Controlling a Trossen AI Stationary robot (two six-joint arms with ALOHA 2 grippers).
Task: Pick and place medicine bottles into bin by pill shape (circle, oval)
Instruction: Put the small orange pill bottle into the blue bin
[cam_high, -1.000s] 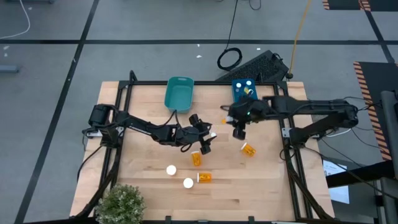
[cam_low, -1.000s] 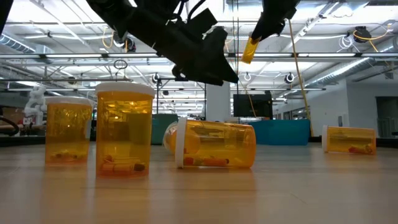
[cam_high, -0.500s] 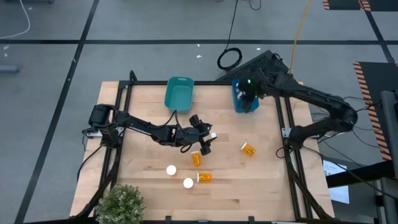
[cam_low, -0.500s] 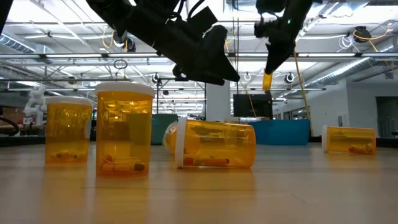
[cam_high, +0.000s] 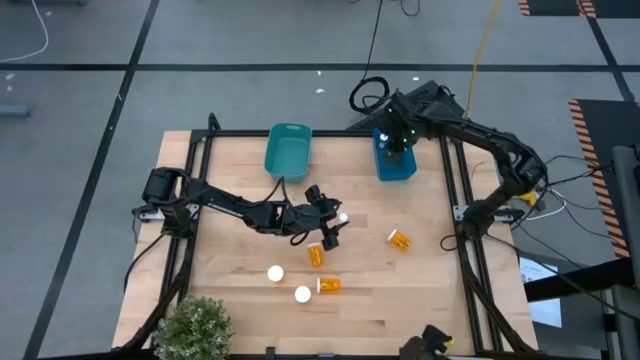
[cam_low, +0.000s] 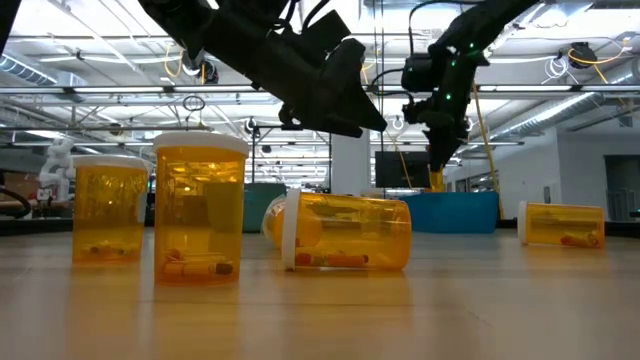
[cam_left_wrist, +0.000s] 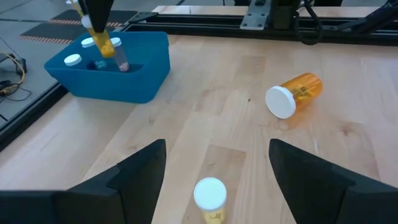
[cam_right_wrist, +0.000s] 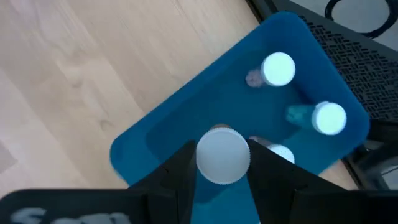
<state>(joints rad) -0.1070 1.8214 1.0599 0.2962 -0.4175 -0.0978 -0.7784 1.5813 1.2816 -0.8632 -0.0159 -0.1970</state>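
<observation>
Holding a small translucent orange pill bottle with a round white cap (cam_right_wrist: 222, 155) between its fingers, the right pincer (cam_high: 393, 143) hangs directly over the dark blue rectangular plastic bin (cam_high: 395, 165) at the far right part of the light wooden desk (cam_high: 240, 290). The right wrist view shows this pincer clamped on the bottle, cap toward the camera, with three more white-capped bottles (cam_right_wrist: 278, 68) already lying inside the blue bin. The step in hand, by judgement, is the release of this bottle into the blue bin; the next move calls for parting the fingers while the bottle is inside the rim, then lifting the arm clear. The left pincer (cam_high: 330, 228) hovers low near the desk's centre with its fingers apart and nothing between them, just above a white-capped orange bottle (cam_left_wrist: 209, 198). A teal rectangular plastic bin (cam_high: 287, 150) sits at the far edge, well apart from the blue one. Several orange bottles remain unsorted on the desk: one lying on its side (cam_high: 400, 240) toward the right, two lying near the front (cam_high: 328, 285) centre, and three standing upright (cam_high: 275, 272).
</observation>
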